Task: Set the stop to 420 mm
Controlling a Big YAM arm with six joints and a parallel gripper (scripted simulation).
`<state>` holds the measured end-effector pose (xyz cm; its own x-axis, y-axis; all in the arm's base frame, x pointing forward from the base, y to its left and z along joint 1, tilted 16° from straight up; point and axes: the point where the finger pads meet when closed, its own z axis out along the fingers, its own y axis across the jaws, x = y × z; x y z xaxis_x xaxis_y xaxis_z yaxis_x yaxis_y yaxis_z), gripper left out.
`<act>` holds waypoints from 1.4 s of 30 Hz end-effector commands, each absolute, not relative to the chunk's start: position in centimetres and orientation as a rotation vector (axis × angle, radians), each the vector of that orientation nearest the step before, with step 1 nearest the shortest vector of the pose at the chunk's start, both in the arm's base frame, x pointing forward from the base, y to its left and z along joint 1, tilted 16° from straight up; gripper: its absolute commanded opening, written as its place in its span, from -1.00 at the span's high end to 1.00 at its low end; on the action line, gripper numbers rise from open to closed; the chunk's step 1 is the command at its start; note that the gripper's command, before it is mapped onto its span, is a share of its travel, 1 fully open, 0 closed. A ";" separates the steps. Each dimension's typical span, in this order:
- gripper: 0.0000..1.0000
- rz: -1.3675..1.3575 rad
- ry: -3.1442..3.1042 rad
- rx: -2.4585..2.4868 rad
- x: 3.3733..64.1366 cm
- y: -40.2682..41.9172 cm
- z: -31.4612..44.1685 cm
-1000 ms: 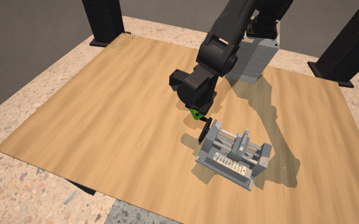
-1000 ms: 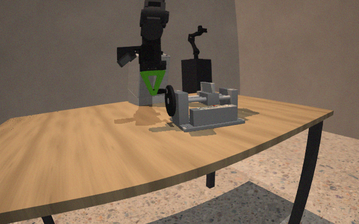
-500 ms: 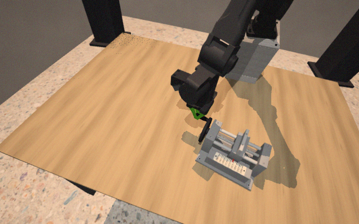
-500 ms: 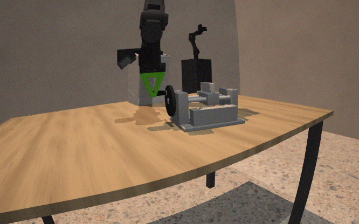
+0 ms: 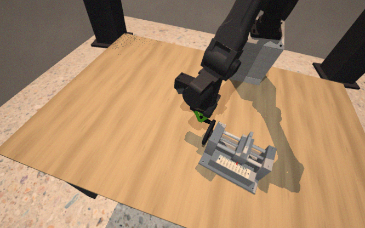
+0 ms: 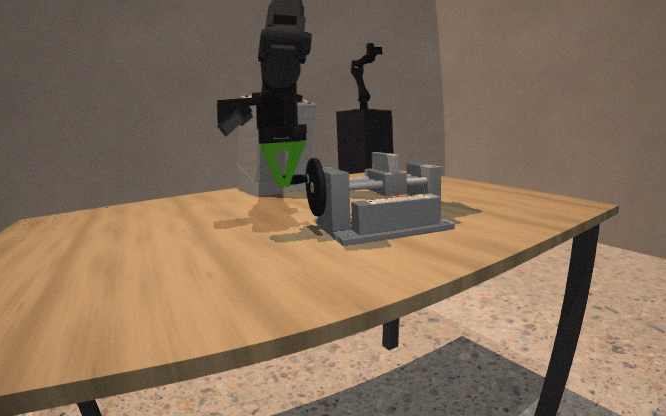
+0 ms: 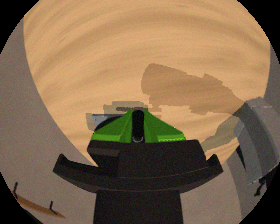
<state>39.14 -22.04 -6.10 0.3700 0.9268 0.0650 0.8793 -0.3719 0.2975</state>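
Note:
My gripper (image 5: pixel 201 120) (image 6: pixel 285 183) (image 7: pixel 138 113) has green fingers and is shut on the handwheel's black handle (image 6: pixel 299 179) (image 7: pixel 137 126). The black handwheel (image 5: pixel 208 132) (image 6: pixel 315 188) stands upright at the left end of the grey stop fixture (image 6: pixel 398 217). The handle sits near the top of the wheel in the top view. The grey sliding stop (image 5: pixel 242 147) (image 6: pixel 393 183) is on the rods, somewhat right of their middle. Its red pointer (image 5: pixel 237 163) is beside the white scale (image 5: pixel 233 166), a little past the scale's middle. The scale's numbers are too small to read.
The fixture stands on the wooden table (image 5: pixel 93 113) (image 6: pixel 170 289). My arm's grey pedestal (image 5: pixel 259 56) (image 7: pixel 261 140) is behind it. A second small black arm (image 6: pixel 360 77) stands on a dark block (image 6: pixel 364 139) in the background. Dark posts (image 5: pixel 104 20) (image 5: pixel 351 45) stand at the table's rear corners.

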 end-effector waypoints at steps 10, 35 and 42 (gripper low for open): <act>0.87 0.308 1.652 2.433 38.7 -21.1 -8.3; 0.87 0.311 1.637 2.439 42.4 -22.6 -9.7; 0.87 0.313 1.637 2.435 42.7 -22.7 -9.7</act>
<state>41.69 -22.79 -9.59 0.3692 0.9266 0.0710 0.8856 -0.3740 0.2755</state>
